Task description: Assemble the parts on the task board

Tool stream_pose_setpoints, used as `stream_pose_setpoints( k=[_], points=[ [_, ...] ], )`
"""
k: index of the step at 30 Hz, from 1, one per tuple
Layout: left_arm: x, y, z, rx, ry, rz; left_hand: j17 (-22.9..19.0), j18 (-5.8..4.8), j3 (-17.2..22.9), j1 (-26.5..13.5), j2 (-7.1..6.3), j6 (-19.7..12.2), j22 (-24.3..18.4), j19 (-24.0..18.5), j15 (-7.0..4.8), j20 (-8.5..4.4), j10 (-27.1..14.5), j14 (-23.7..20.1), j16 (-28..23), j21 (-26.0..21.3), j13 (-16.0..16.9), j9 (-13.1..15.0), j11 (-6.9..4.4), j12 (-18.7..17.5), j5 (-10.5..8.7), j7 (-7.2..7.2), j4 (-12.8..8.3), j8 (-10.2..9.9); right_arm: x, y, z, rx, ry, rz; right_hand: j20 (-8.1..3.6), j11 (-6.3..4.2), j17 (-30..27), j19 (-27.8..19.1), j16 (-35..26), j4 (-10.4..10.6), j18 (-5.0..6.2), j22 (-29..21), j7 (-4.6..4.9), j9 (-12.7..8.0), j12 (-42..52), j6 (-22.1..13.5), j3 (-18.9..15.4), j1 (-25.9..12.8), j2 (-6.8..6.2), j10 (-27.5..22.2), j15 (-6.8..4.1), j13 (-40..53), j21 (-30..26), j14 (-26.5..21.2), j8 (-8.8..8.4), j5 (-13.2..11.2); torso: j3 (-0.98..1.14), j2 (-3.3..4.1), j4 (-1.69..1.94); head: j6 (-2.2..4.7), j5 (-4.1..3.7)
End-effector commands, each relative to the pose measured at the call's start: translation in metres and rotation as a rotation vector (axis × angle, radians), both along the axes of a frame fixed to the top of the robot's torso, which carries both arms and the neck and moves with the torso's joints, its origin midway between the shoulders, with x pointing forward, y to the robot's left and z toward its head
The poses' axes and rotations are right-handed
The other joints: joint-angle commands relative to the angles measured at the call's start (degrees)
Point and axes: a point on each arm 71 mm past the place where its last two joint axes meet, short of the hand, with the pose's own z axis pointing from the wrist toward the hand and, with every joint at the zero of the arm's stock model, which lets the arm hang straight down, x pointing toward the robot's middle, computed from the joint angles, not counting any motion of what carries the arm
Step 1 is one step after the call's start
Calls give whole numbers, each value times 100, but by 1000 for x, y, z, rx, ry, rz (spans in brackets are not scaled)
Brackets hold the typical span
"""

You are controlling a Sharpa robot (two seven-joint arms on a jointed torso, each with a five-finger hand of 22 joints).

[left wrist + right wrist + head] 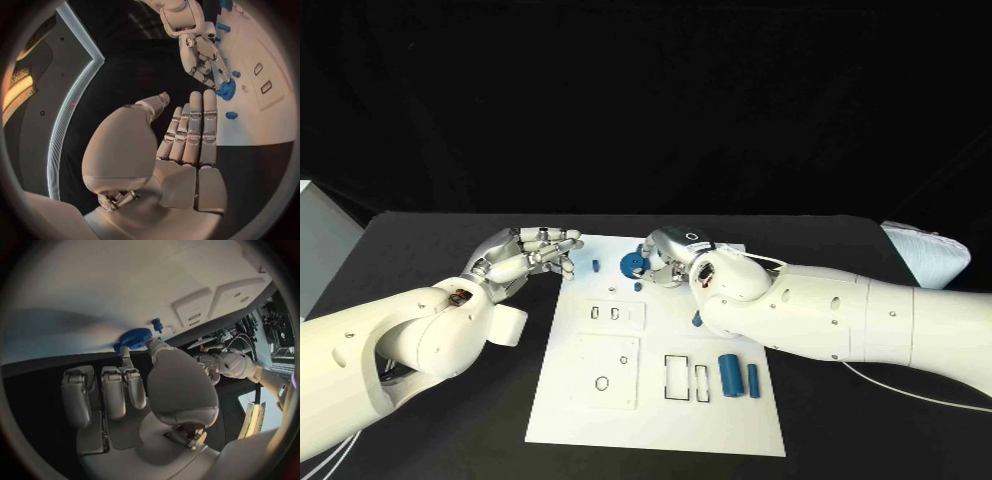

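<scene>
The white task board (661, 420) lies in the middle of the black table. At its far edge my right hand (672, 252) pinches a round blue part (633, 266) between thumb and fingers; the right wrist view shows the round blue part (134, 337) at the fingertips, touching the board (94, 290). Close by stand a small blue peg (596, 266) and another small peg (639, 287). My left hand (531, 252) hovers at the board's far left corner, holding nothing, and in its wrist view the left hand (187, 135) has straight fingers. Two blue cylinders (730, 372) lie near the right edge.
Raised white blocks with slots (615, 314) and a square plate with an oval hole (606, 372) sit on the board's left half. Rectangular outlines (678, 377) lie beside the cylinders. A white object (932, 255) rests at the table's far right, and a white box (318, 250) at the left.
</scene>
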Motion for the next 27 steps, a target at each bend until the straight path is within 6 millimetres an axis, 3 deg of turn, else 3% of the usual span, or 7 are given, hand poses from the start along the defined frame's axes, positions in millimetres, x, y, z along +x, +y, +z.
stream_pose_setpoints(
  k=[1, 7, 10, 15, 21, 23, 27],
  points=[
    [0, -2, 1, -6, -6, -15, -8, 79, 25, 16, 44, -33, 9, -49, 0, -9, -44, -45, 30, 34, -9, -9, 13, -23, -14, 0, -33, -22, -2, -2, -5, 13, 41, 0, 32, 33, 1343, 600, 9, 0, -82, 1510, 7, 3, 26, 37, 43, -52, 21, 600, 37, 1508, 27, 550, -21, 27, 0, -1, -2, 5, 5],
    [0, -1, 1, -4, -7, -11, -10, 80, 38, 28, 47, -35, 17, -56, 0, -8, -49, -48, 31, 48, -8, -10, 14, -21, -13, 1, -48, -24, -7, -12, 1, 123, 13, 5, 31, 33, 1343, 600, 9, 1, -82, 1510, 6, 2, 26, 41, 57, -59, 24, 600, 37, 1508, 27, 550, -24, 47, 9, -6, -17, 11, 8],
    [0, 0, 1, -3, -7, -9, -10, 80, 38, 28, 47, -35, 17, -56, 0, -8, -49, -48, 31, 48, -8, -10, 14, -21, -13, 1, -48, -24, -10, -23, 11, 249, -35, 21, 21, 22, 1315, 600, 0, -72, -82, 1510, -2, -3, 26, 75, 195, 100, -85, 600, 28, 1508, 27, 544, -36, 353, 10, -11, -33, 6, 17],
    [1, 0, 1, -2, -7, -8, -11, 81, 43, 32, 48, -36, 20, -59, 0, -8, -51, -49, 31, 53, -8, -10, 15, -20, -14, 2, -54, -24, -13, -43, 25, 388, -77, 32, 22, 30, 1331, 600, 5, -113, -82, 1510, 8, -18, 26, 54, 289, 201, -171, 600, 30, 1508, 27, 547, -72, 388, 11, -18, -40, 26, 9],
    [0, 1, 1, -4, -8, -9, -11, 81, 43, 32, 48, -36, 20, -59, 0, -8, -51, -49, 31, 53, -8, -10, 15, -20, -14, 2, -54, -24, -16, -76, 38, 471, -68, 33, 33, 44, 1349, 600, 10, -135, -82, 1510, 22, -27, 26, 64, 368, 269, -282, 600, 43, 1508, 27, 551, -104, 93, 25, -41, -99, 17, 14],
    [0, 1, 1, -5, -9, -11, -11, 81, 43, 32, 48, -36, 20, -59, 0, -8, -51, -49, 31, 53, -8, -10, 15, -20, -14, 2, -54, -24, -17, -87, 40, 479, -52, 42, 34, 43, 1386, 600, 21, -349, -82, 1510, 23, -28, 26, 85, 470, 571, -381, 600, 41, 1508, 27, 560, -112, -132, 30, -46, -124, 22, 21],
    [0, -1, 1, -8, -10, -21, -15, 80, 50, 36, 42, -41, 28, -70, 2, -7, -57, -56, 29, 68, -7, -11, 16, -19, -14, 2, -69, -27, -20, -111, 39, 473, -7, 49, 43, 52, 1408, 600, 28, -515, -82, 1510, 33, -36, 26, 111, 521, 783, -497, 600, 53, 1508, 27, 565, -137, -432, 45, -56, -154, 43, 4]
  ],
)
